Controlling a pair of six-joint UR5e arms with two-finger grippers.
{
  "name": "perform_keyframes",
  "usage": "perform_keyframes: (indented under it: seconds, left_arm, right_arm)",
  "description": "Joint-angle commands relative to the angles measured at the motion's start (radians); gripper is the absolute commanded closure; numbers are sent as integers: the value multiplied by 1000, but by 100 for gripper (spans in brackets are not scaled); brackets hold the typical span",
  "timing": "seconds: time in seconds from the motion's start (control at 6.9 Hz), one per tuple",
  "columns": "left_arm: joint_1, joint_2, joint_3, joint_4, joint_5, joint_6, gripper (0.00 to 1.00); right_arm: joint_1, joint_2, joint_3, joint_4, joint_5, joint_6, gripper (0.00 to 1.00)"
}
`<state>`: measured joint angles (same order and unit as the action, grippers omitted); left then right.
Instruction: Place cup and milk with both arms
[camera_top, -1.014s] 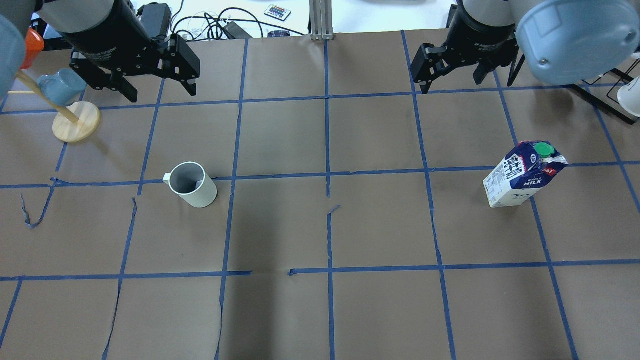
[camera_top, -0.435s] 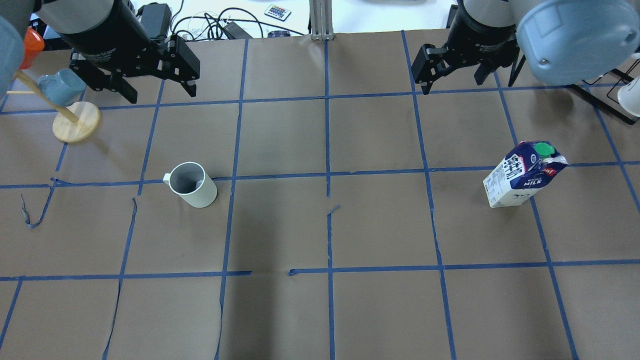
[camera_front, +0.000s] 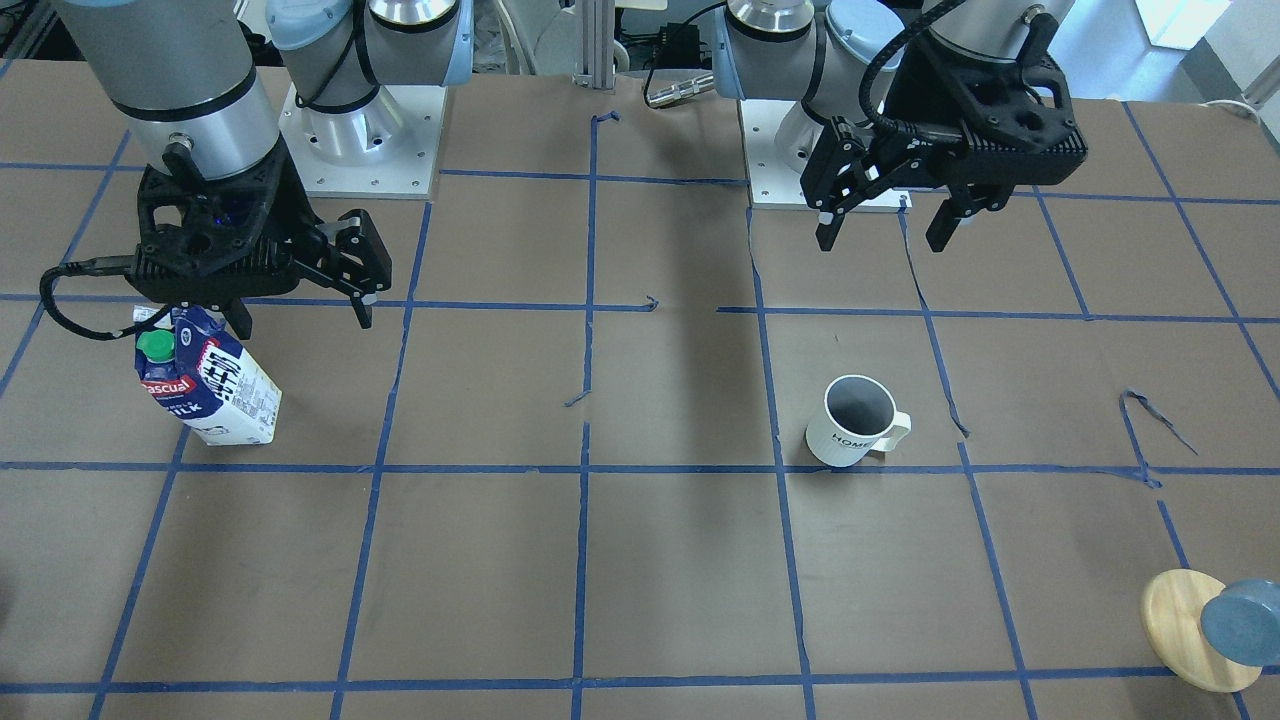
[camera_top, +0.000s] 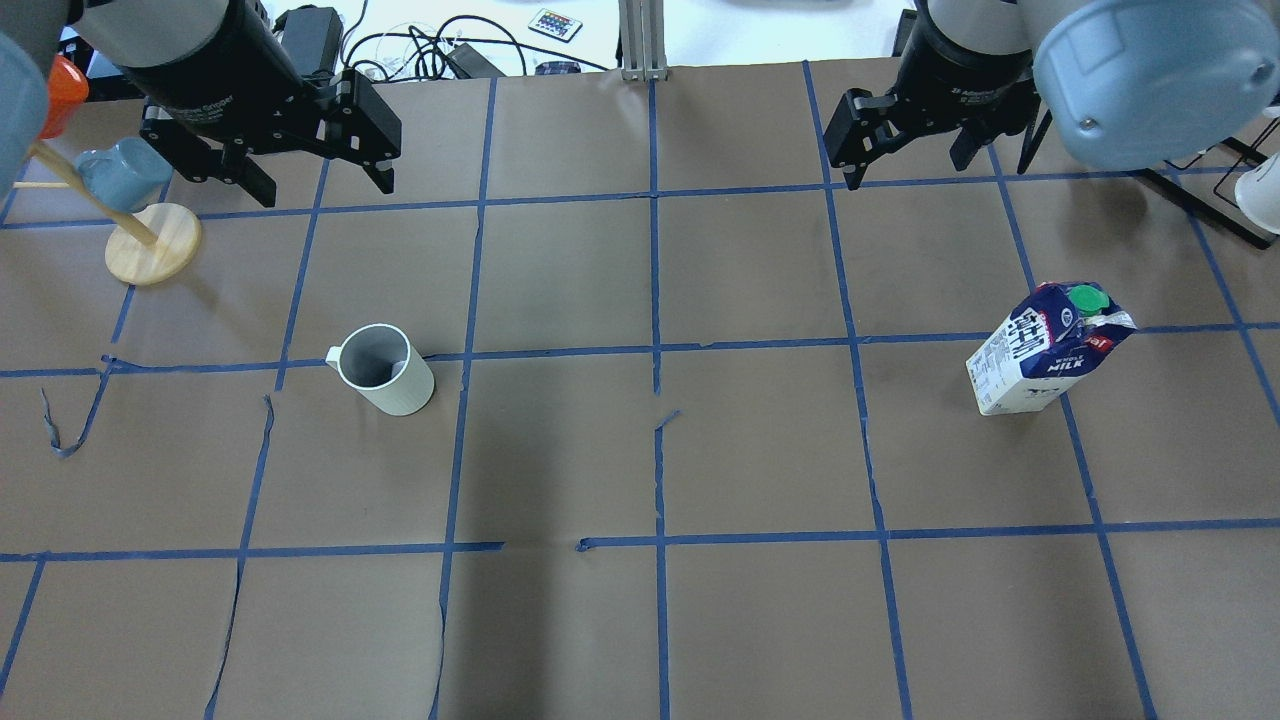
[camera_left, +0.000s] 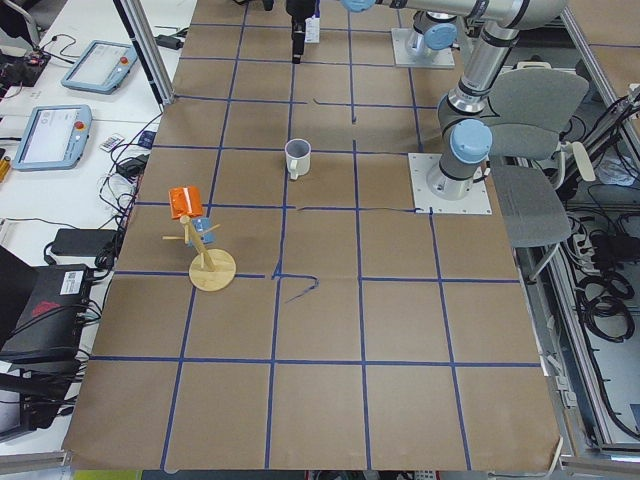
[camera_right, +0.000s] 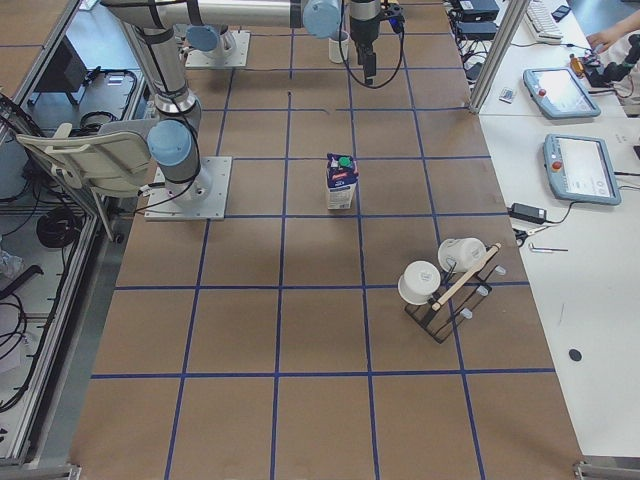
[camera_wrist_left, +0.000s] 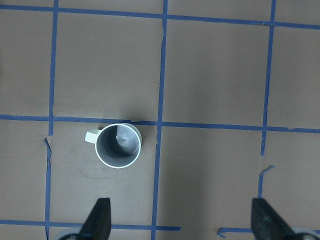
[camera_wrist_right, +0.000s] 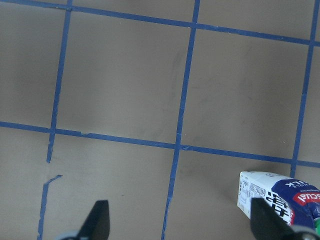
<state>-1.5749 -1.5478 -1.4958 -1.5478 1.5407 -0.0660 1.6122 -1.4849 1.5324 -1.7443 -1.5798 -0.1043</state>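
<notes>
The cup (camera_top: 385, 370) is a white mug with a dark grey inside. It stands upright on the table's left half and also shows in the front view (camera_front: 858, 420) and the left wrist view (camera_wrist_left: 118, 145). The milk (camera_top: 1045, 350), a blue and white carton with a green cap, stands on the right half and shows in the front view (camera_front: 205, 380) and the right wrist view (camera_wrist_right: 277, 200). My left gripper (camera_top: 325, 185) is open and empty, high above the table and beyond the cup. My right gripper (camera_top: 905, 165) is open and empty, high up, beyond and left of the milk.
A wooden mug tree (camera_top: 150, 240) with a blue mug and an orange one stands at the far left. A black wire rack (camera_right: 445, 290) with white cups stands at the far right. Cables (camera_top: 430, 50) lie beyond the table's far edge.
</notes>
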Motion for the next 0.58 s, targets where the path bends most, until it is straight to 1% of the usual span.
perform_keyframes:
  seconds: [0.0, 0.43]
  left_arm:
    - [1, 0, -1, 0, -1, 0, 0]
    - [4, -2, -3, 2, 1, 0, 0]
  right_arm:
    - [0, 0, 2, 0, 0, 0, 0]
    - [0, 0, 3, 0, 0, 2, 0]
